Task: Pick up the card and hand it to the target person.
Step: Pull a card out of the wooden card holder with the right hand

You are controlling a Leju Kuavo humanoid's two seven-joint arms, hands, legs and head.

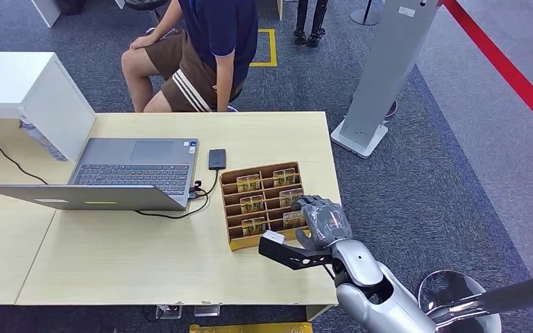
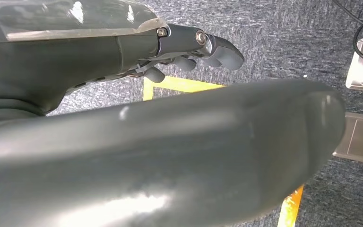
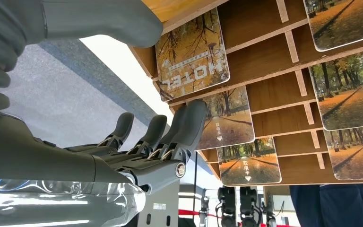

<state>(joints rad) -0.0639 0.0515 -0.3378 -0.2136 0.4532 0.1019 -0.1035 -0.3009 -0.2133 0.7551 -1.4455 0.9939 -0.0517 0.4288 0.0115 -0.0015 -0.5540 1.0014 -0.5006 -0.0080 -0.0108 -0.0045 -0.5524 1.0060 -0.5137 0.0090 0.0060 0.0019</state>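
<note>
Right hand: I see my right hand (image 1: 326, 220) over the near right corner of the card tray, fingers apart and holding nothing; from the right wrist camera the fingertips (image 3: 194, 113) sit just beside one card without closing on it.
Left hand: my left hand (image 2: 189, 47) hangs over the carpet, fingers open with nothing between them.
Card: the nearest card (image 3: 191, 54), printed with autumn trees and the word HOTEL, stands in the tray's near right compartment, next to my thumb (image 3: 99, 21).
Tray: the brown divided card tray (image 1: 230, 182) rests on the right part of the table, more cards standing in its other compartments.
Table: the light wood table (image 1: 146, 257) carries everything here.
Device: a small dark box-shaped device lies just beyond the tray, a cable running from it toward the laptop.
Laptop: an open grey laptop (image 1: 135, 170) sits left of the tray.
Person: a person (image 1: 201, 48) in a dark shirt and brown shorts sits at the table's far side.
</note>
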